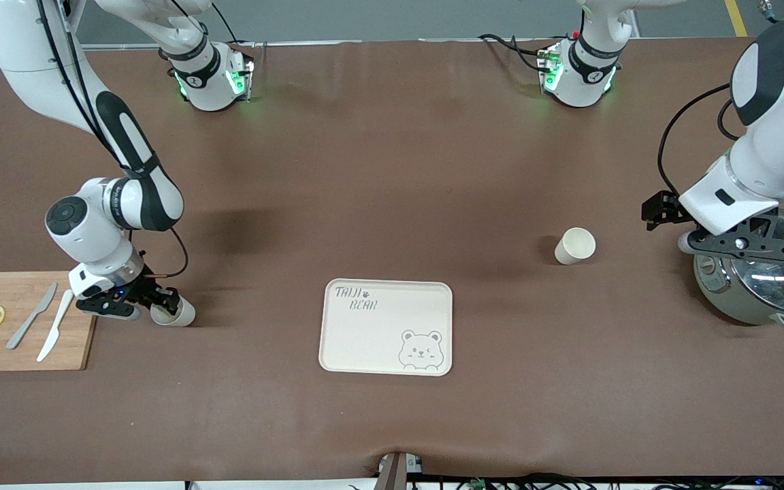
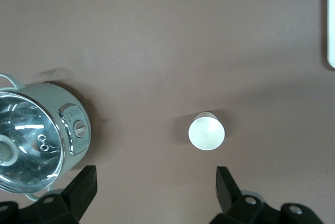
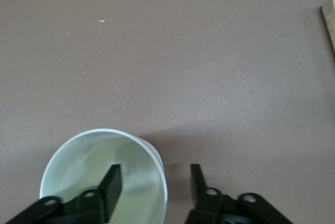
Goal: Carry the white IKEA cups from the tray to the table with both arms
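Note:
One white cup (image 1: 574, 246) stands on the brown table toward the left arm's end, farther from the front camera than the tray; it also shows in the left wrist view (image 2: 207, 131). My left gripper (image 1: 749, 248) (image 2: 155, 182) is open and empty, up in the air over the pot's edge, apart from that cup. The second white cup (image 1: 177, 314) (image 3: 99, 171) stands beside the cutting board. My right gripper (image 1: 160, 309) (image 3: 156, 182) is open and low, with one finger (image 3: 112, 190) inside this cup and the other outside its rim.
A cream bear-print tray (image 1: 378, 340) lies in the middle, nearer the front camera; its edge shows in the left wrist view (image 2: 331, 20). A pale grey-green pot (image 1: 759, 286) (image 2: 31, 140) stands at the left arm's end. A wooden cutting board (image 1: 24, 286) holds two knives and lemon slices.

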Robot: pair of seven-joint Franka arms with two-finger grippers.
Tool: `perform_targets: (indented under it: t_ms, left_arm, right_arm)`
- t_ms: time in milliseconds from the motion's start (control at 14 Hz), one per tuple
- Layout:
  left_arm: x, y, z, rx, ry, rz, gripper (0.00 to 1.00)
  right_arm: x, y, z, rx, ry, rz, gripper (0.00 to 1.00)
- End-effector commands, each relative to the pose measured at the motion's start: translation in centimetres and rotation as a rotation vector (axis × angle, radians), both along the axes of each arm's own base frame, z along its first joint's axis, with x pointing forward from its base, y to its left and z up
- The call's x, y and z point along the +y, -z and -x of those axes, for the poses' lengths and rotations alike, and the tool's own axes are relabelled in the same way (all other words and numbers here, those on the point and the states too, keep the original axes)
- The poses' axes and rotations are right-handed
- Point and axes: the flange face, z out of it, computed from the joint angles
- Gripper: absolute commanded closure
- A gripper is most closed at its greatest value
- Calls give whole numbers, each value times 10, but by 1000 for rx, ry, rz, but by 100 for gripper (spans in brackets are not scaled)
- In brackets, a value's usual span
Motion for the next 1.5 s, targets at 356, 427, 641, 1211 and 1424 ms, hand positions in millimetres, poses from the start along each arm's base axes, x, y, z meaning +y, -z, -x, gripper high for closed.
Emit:
perform_targets:
  t_ms: [356,427,641,1211,1424]
  left_arm:
    - [7,-11,0,7,-36,88,0]
    - [7,-10,-2,5,-36,88,0]
    - [3,-10,-3,1,-29,90,0]
    - [-9,-12,-3,-7,-43,145,0]
    - [-17,-16,-4,-38,-8,139,0]
  right_arm:
    - [-3,-94,-3,114,-7,-30,0]
    - [-4,-116,-1,143,-7,-35,0]
    - [-7,-186,8,229,-12,-51,0]
    - [-14,-353,27,385,-27,-40,0]
    - [-14,-390,28,356,-24,-18,0]
